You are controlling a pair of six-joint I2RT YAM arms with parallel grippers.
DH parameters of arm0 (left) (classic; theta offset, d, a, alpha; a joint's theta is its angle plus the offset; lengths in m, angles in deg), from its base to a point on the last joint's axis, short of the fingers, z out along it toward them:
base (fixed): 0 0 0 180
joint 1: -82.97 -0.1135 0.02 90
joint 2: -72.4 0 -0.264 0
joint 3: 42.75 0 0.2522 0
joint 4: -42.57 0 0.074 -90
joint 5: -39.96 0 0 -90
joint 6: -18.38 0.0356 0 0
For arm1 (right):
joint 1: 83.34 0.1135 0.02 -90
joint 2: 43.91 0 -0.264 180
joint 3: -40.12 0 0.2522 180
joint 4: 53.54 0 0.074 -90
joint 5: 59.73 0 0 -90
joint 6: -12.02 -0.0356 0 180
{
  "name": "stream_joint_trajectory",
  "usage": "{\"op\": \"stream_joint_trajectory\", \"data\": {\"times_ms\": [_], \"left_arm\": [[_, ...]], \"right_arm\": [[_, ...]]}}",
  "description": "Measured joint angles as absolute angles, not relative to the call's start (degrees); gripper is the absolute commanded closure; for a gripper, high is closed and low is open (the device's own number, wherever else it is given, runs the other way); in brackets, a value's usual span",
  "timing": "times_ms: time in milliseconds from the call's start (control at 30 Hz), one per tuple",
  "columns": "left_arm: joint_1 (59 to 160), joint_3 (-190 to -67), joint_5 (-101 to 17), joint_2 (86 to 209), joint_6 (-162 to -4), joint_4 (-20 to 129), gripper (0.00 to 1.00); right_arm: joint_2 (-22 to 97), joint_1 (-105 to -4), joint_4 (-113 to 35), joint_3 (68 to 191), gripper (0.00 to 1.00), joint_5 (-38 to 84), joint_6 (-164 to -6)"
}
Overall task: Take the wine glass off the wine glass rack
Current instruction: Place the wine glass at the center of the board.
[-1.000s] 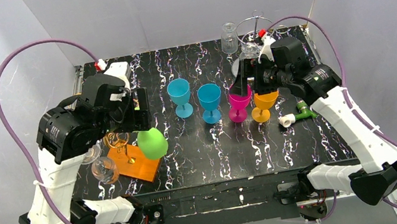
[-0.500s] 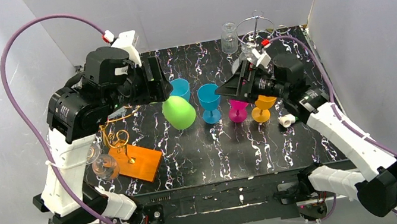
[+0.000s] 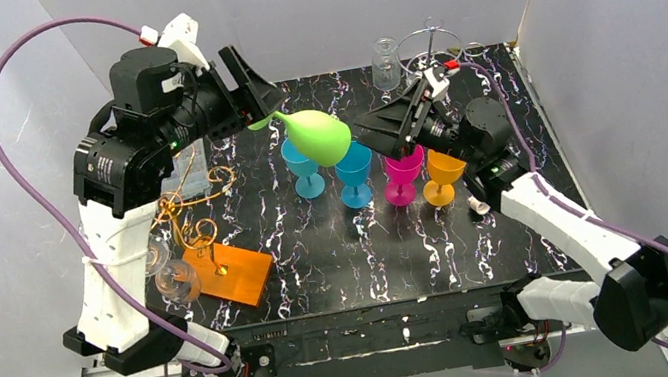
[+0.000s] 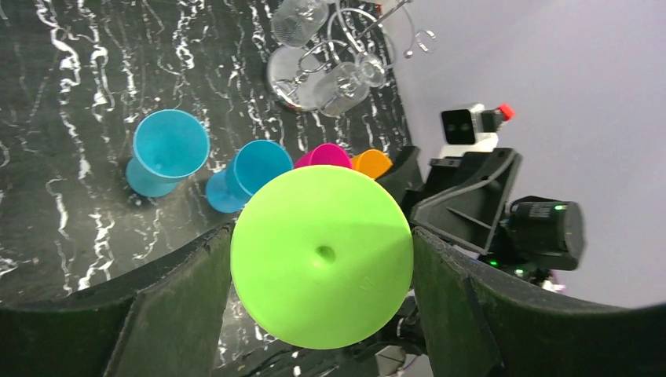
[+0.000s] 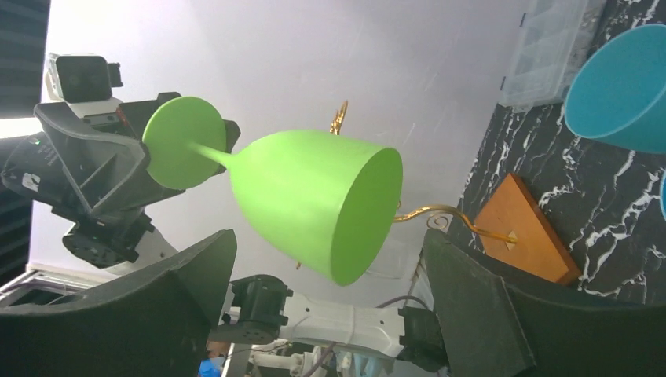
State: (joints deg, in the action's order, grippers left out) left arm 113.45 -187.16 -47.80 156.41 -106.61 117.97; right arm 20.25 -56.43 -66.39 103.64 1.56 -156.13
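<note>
Left pincer (image 4: pixel 322 239) clamps the flat round foot of the smooth, opaque lime-green wine glass (image 3: pixel 320 135), held sideways aloft. Right pincer (image 3: pixel 384 132) gapes just beyond its bowl, above the black, white-veined worktop (image 3: pixel 351 257).

The top view looks down from above and behind the arm bases, taking in the whole table (image 3: pixel 351 257). The left wrist camera sits close behind the green wine glass (image 4: pixel 322 255), facing the right arm (image 4: pixel 542 232). The right wrist camera looks the opposite way between its jaws, at that same glass and the left arm (image 5: pixel 86 181)
</note>
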Motion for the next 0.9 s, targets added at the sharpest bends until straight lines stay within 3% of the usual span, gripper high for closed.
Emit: {"op": "stream_joint_trajectory", "data": {"times_ms": [167, 500, 633, 700, 867, 900], "left_arm": [[110.6, -186.2, -42.9, 156.6, -109.1, 114.7, 0.44], [105.6, -178.2, -33.4, 156.5, -113.9, 107.2, 0.43], [104.1, -172.6, -29.4, 155.4, -117.4, 101.6, 0.43], [103.4, -169.9, -27.8, 154.6, -119.4, 98.3, 0.41], [102.7, -163.8, -25.5, 152.4, -123.5, 91.4, 0.20], [102.5, -162.9, -25.2, 152.2, -124.5, 90.4, 0.15]], "right_arm": [[24.5, -55.6, -73.3, 103.6, 0.06, 1.6, -161.0], [26.9, -55.1, -85.4, 103.6, 0.34, 1.8, -169.7], [27.2, -55.1, -88.1, 103.7, 0.52, 2.0, -172.2], [27.4, -55.1, -88.4, 103.7, 0.65, 2.3, -173.0], [27.3, -55.1, -89.3, 104.0, 0.99, 3.2, -174.3], [27.0, -55.1, -89.5, 104.4, 0.99, 3.6, -174.7]]}}
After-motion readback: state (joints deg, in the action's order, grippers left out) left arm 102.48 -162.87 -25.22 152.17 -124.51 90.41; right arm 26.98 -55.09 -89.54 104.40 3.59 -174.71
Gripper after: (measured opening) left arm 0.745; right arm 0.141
